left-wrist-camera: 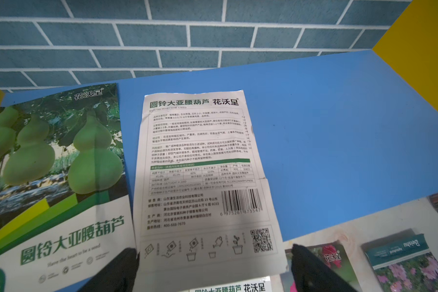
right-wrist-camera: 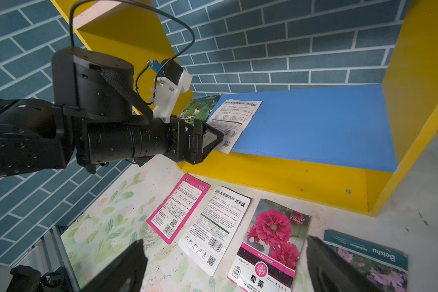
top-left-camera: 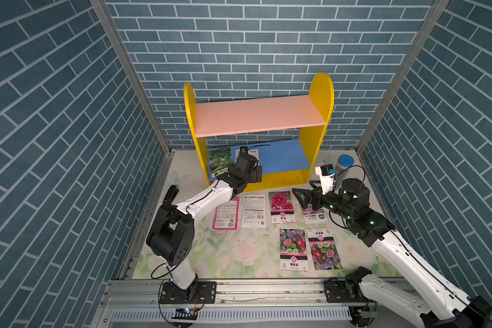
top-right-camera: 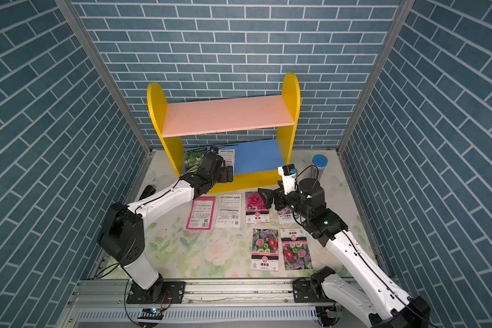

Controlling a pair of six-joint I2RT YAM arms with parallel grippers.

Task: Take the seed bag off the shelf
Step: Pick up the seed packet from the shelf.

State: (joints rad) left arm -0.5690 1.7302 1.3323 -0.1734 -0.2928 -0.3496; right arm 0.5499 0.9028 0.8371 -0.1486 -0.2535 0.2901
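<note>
Left wrist view: the seed bag [left-wrist-camera: 200, 177] is seen lying flat, printed back up, on the blue lower board [left-wrist-camera: 339, 139] of the shelf [top-left-camera: 318, 136], with its near edge hung over the board's front. It is judged light, thin and limp, and likely slick on the smooth board. The overhanging edge is where it is best pinched, since a flat packet offers little else.

"圆铃大亚腰葫芦", "花沃呈" and "HAVE THE HEART TO BE A SEED" are printed at its head, with a barcode, a QR code and 400-688-7670 lower down. The left claw [left-wrist-camera: 214, 252] is spread wide and empty, with that near edge framed between its fingers.

Just beside it, a green gourd bag [left-wrist-camera: 53, 177] carries the same name. On the table [top-left-camera: 239, 255], "HOLLYHOCK" and "蜀葵" are read on a red-flowered bag [right-wrist-camera: 271, 242], and "Beishu" on another bag [right-wrist-camera: 369, 255]. The right claw [right-wrist-camera: 224, 242] is released and empty above them.
</note>
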